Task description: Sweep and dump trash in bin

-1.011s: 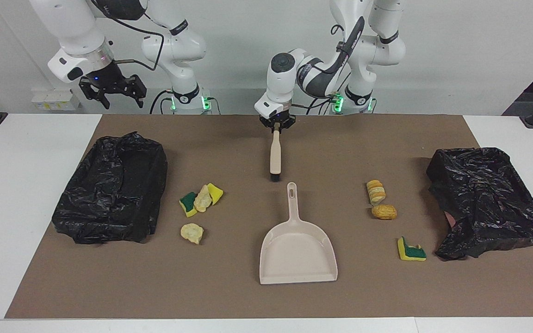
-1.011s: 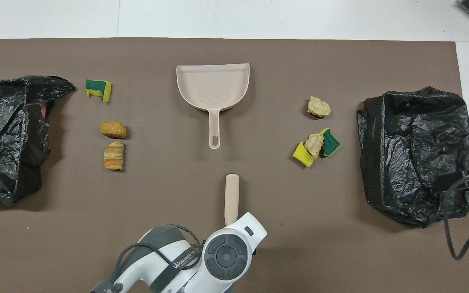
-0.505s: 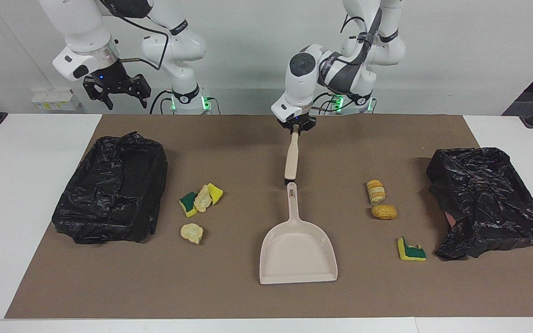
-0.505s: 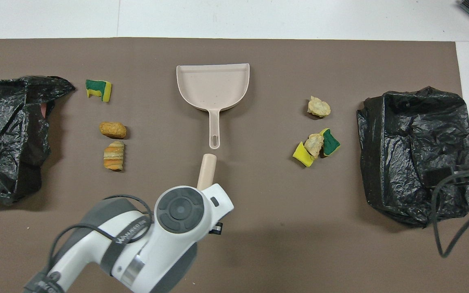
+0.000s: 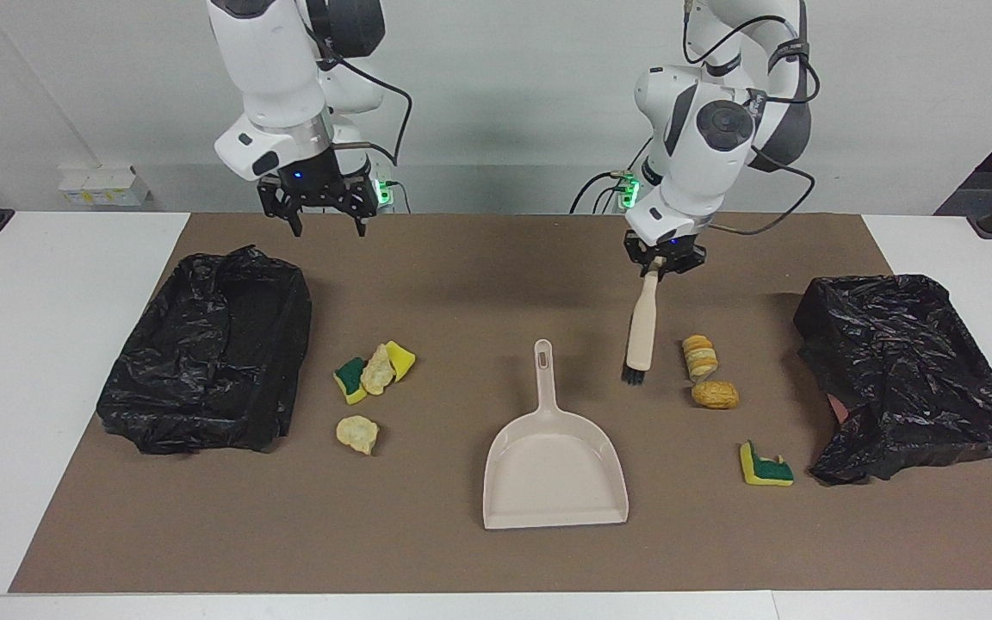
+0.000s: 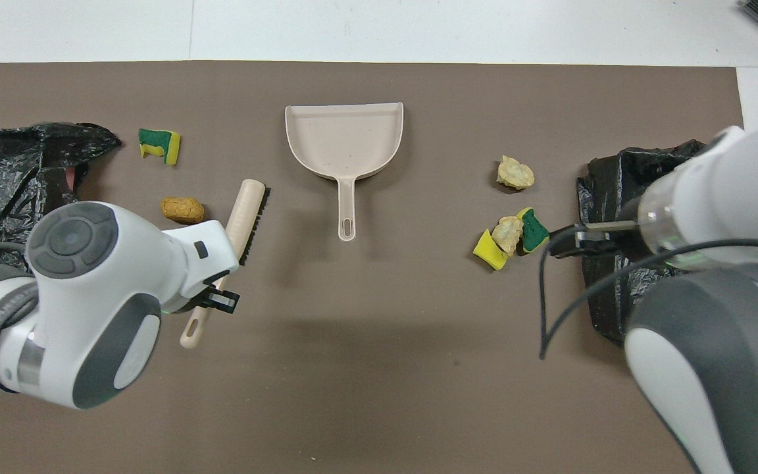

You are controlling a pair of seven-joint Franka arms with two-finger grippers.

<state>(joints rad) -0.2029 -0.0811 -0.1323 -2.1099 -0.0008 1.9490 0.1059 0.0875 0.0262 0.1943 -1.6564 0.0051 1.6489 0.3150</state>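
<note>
At the right arm's end of the counter (image 5: 48, 284), a bin lined with a black bag (image 5: 207, 349) sits on the brown mat (image 5: 461, 258). The right end effector (image 5: 326, 226) hangs well in over the mat, by that bin's inner side, its fingers spread apart and holding nothing.

Beside the bin, toward the middle, lies part of the trash: a cluster of sponge pieces (image 5: 373, 372) (yellow with green faces, a pale lump resting among them). A second pale lump (image 5: 357, 433) lies farther from the robots, apart from the cluster.

The beige dustpan (image 5: 554, 465) lies flat in the middle of the mat, handle pointing toward the robots, with no trash in it.

The left end effector (image 5: 662, 263) is clamped on the thin end of a beige brush (image 5: 641, 331). The brush hangs slightly tilted, dark bristles down, between the dustpan's handle and a striped bread-like lump (image 5: 699, 356), just beside that lump. Whether the bristles touch the mat cannot be told.

A golden lump (image 5: 715, 394) lies just beside the striped one, farther from the robots. A green-faced sponge piece (image 5: 765, 466) lies farther out again, close to the second black bag (image 5: 909, 375), which sits crumpled at the left arm's end of the mat.
</note>
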